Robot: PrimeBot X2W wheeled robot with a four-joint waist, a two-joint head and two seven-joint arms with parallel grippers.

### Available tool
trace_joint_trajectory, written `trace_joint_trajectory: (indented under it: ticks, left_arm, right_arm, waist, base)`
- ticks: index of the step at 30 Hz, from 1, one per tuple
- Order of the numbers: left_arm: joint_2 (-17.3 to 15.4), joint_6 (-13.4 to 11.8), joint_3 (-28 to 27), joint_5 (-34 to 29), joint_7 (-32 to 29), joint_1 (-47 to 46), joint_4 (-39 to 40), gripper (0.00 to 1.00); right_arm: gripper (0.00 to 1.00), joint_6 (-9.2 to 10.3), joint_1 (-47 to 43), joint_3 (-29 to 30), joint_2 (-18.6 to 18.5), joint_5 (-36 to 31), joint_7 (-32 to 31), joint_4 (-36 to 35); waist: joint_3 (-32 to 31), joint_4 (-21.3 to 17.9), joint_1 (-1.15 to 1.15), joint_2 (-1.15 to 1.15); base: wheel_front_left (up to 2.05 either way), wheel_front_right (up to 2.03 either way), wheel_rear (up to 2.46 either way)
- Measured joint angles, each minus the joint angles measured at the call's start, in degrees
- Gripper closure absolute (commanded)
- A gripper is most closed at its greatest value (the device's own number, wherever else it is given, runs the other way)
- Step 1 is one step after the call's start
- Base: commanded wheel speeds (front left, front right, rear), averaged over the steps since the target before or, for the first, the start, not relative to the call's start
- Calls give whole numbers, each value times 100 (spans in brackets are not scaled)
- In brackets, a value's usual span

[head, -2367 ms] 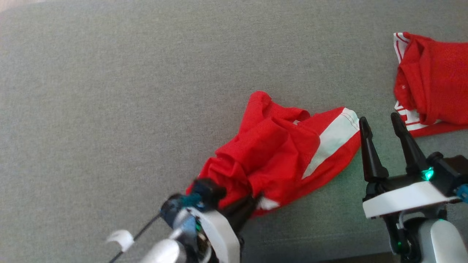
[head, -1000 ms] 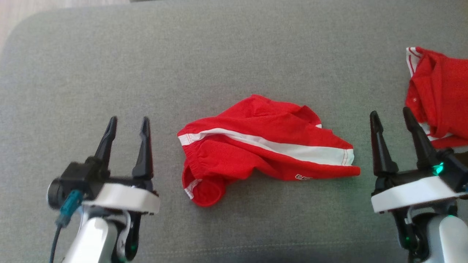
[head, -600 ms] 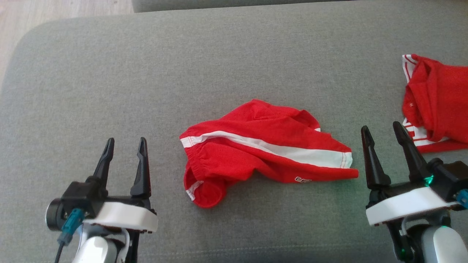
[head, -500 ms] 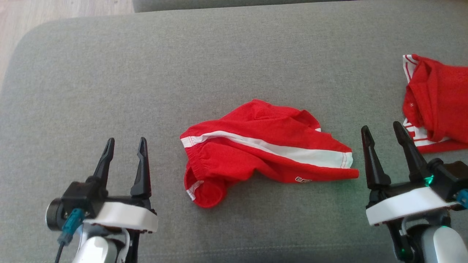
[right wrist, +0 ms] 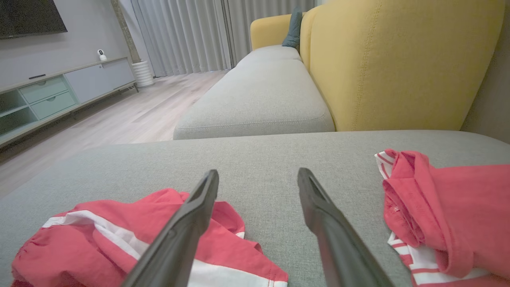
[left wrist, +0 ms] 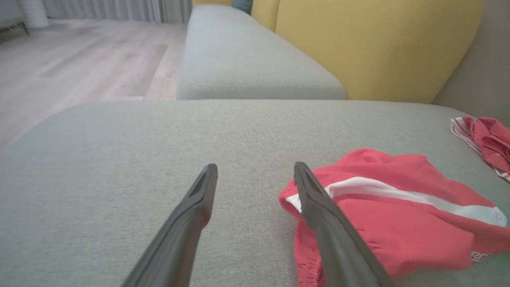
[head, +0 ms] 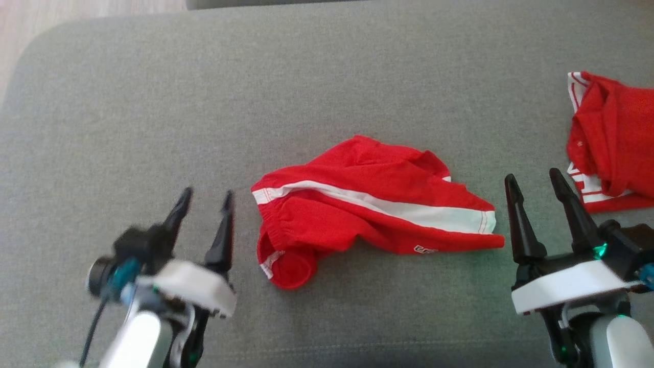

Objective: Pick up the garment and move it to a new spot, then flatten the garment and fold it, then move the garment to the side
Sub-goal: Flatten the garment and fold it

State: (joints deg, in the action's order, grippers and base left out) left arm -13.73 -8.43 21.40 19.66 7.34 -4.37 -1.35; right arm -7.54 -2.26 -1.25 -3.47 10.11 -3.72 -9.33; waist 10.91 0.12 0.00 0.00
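Note:
Red shorts with a white side stripe [head: 368, 207] lie crumpled in the middle of the grey sofa cushion [head: 306, 92], free of both grippers. My left gripper [head: 207, 193] is open just left of the waistband, which shows beside its right finger in the left wrist view, where the shorts [left wrist: 390, 211] lie on the right. My right gripper [head: 534, 176] stands open just right of the shorts' hem. The right wrist view has the shorts [right wrist: 131, 239] at lower left between and beside my fingers.
A second red garment with white stripes [head: 610, 140] lies bunched at the cushion's right edge, close to my right gripper. A yellow sofa back [right wrist: 398, 59] rises behind the cushion. The cushion's rounded left corner and wooden floor [head: 30, 15] sit at upper left.
My left gripper let go of the shorts, which now lie spread wider on the cushion, and over the last half second it has moved right toward the waistband. The right gripper holds still.

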Motion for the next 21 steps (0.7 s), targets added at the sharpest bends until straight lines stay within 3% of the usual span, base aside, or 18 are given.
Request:
trace_joint_trajectory:
  ticks: [5, 11, 21]
  left_arm:
    - [89, 381, 138, 569, -1021, -727, -359, 0]
    - [190, 550, 205, 1131, -2046, -1053, -809, 0]
    - [167, 651, 204, 1488, -2525, -1123, -857, 0]
  right_arm:
    - [0, 0, 56, -21, 1, 0, -34, -20]
    - [0, 0, 67, -66, 2, 10, -33, -8]
    - [0, 0, 175, -53, 11, 60, -24, 71]
  waist:
    - [149, 6, 0, 0]
    - [258, -67, 0, 0]
    - [353, -126, 0, 0]
  base:
    - [0, 0, 0]
    - [0, 0, 0]
    - [0, 0, 0]
